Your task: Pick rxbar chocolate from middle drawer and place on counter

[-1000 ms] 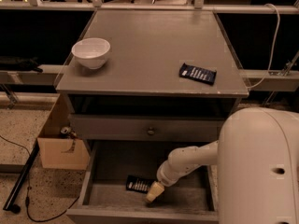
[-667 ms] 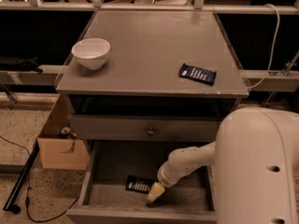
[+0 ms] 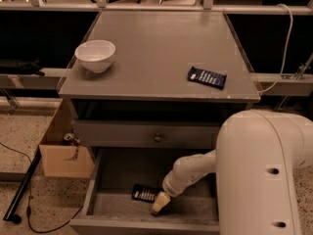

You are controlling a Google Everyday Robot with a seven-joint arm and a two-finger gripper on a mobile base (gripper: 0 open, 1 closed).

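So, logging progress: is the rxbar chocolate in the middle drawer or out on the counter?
In: the rxbar chocolate lies flat on the floor of the open middle drawer, with the end effector at its right end.

A white bowl (image 3: 95, 55) stands well left of a navy-blue bar (image 3: 207, 77). A cardboard box (image 3: 63, 161) with a can (image 3: 68, 138) sits on the floor (image 3: 19, 131), left of the gripper (image 3: 160, 203)

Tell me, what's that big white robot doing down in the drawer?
The robot's arm reaches into the open drawer, and its gripper is right by a black snack bar lying on the drawer's bottom. The bar is not lifted yet. Up on the counter are a white bowl and a dark blue bar.
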